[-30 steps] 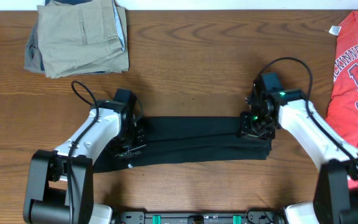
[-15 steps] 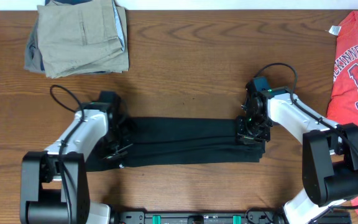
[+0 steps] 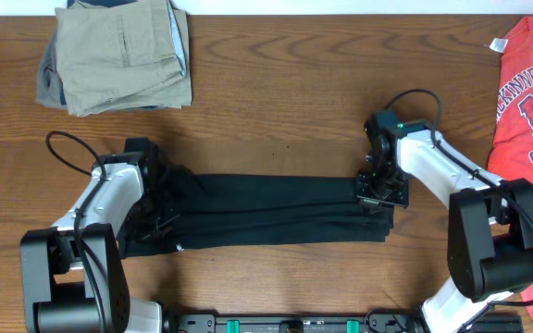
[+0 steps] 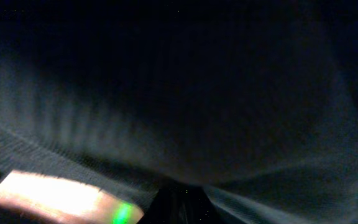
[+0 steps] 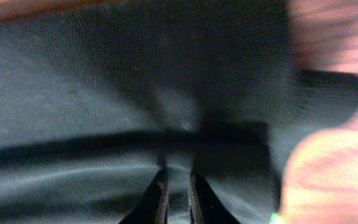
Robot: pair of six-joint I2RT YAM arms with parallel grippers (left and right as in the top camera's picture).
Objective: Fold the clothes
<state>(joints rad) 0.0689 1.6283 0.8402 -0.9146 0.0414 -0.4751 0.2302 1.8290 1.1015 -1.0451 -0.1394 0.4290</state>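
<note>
Leftward the left arm (image 3: 105,194) has swung since the earlier frame, and the black T-shirt (image 3: 276,211) has slid that way with it, while the right arm (image 3: 424,162) has barely shifted. That shirt lies as a long folded band on the worktop (image 3: 276,102), stretched between the two sets of jaws. Left jaws are closed on its bunched end, with dark cloth filling their camera. Right jaws stand almost together, fingertips (image 5: 157,199) empty over a crease at the opposite end. Folded khaki trousers (image 3: 118,55) lie well beyond the left jaws; a red T-shirt (image 3: 526,102) lies outward of the right jaws.
</note>
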